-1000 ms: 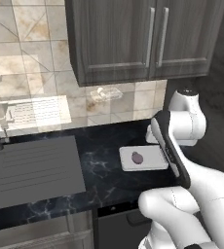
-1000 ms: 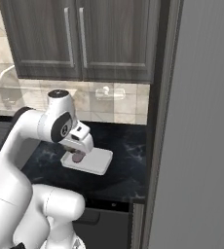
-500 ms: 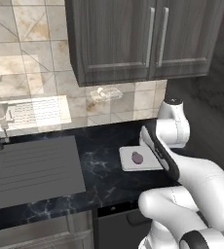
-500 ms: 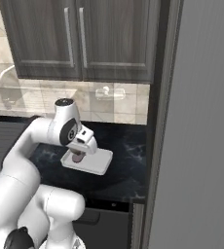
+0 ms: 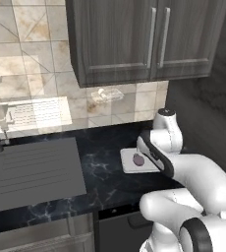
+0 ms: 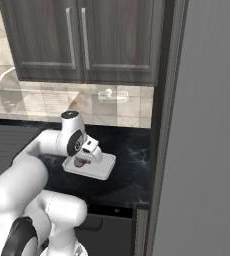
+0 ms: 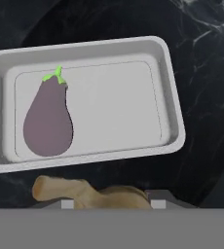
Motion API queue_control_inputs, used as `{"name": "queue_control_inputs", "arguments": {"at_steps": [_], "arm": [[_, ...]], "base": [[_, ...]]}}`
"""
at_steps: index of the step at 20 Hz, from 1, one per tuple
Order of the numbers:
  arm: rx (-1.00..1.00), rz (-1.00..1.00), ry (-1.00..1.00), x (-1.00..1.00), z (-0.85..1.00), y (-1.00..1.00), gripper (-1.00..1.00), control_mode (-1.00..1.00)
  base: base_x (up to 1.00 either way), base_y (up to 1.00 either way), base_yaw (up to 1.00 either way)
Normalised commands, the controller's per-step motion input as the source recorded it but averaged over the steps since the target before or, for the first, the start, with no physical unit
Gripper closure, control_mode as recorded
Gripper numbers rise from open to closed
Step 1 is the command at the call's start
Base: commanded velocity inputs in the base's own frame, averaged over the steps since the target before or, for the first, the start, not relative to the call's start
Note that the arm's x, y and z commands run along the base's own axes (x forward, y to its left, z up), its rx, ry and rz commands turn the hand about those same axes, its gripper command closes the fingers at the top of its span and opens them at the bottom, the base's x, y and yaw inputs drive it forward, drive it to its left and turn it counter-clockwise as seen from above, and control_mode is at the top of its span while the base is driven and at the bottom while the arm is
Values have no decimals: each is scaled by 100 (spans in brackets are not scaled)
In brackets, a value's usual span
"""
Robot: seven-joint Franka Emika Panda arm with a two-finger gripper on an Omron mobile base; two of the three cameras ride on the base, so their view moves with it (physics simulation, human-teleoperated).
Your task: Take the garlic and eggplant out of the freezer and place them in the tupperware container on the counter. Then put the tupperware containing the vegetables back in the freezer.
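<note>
The arm reaches forward over the counter (image 5: pixel 100 172), a black worktop with faint white veins. The gripper (image 7: pixel 106 202) hangs above the near edge of the tupperware container (image 7: pixel 175 114), and its jaws are clamped on the garlic (image 7: pixel 84 192), a tan bulb with a stubby stem end that sits between the finger tips at the bottom of the hand view. In that view the garlic is over the dark counter just outside the container's near rim, not over its floor.

The tupperware container is a shallow white tray with rounded corners. It rests flat on the counter. In the left base view (image 5: pixel 127 165) it lies just in front of the arm's wrist; in the right base view (image 6: pixel 99 170) it lies just beside the hand.

The eggplant (image 7: pixel 48 121) lies flat on the floor of the tray, towards one short end. It is purple and pear-shaped, with a small green cap at its narrow end. The rest of the tray floor is bare. The eggplant shows as a small dark spot in the left base view (image 5: pixel 138 159).

The freezer (image 6: pixel 207 150) stands at the right of the right base view, its wide grey face close to the camera.

A grey sink (image 5: pixel 31 170) with a ribbed drainboard is set in the counter well to the left of the tray. Dark wood-grain wall cabinets (image 5: pixel 144 39) hang above the tiled wall.
</note>
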Motion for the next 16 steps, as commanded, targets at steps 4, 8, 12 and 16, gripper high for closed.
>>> {"name": "queue_control_inputs", "arguments": {"at_steps": [4,8,12,16], "arm": [[-1,0,1,46,-33,0,100,-100],[0,0,3,47,-30,0,100,-100],[-1,0,2,37,-26,0,100,-100],[0,0,5,35,-28,0,100,-100]], "base": [[0,0,0],[0,0,0],[0,0,0],[0,0,0]]}}
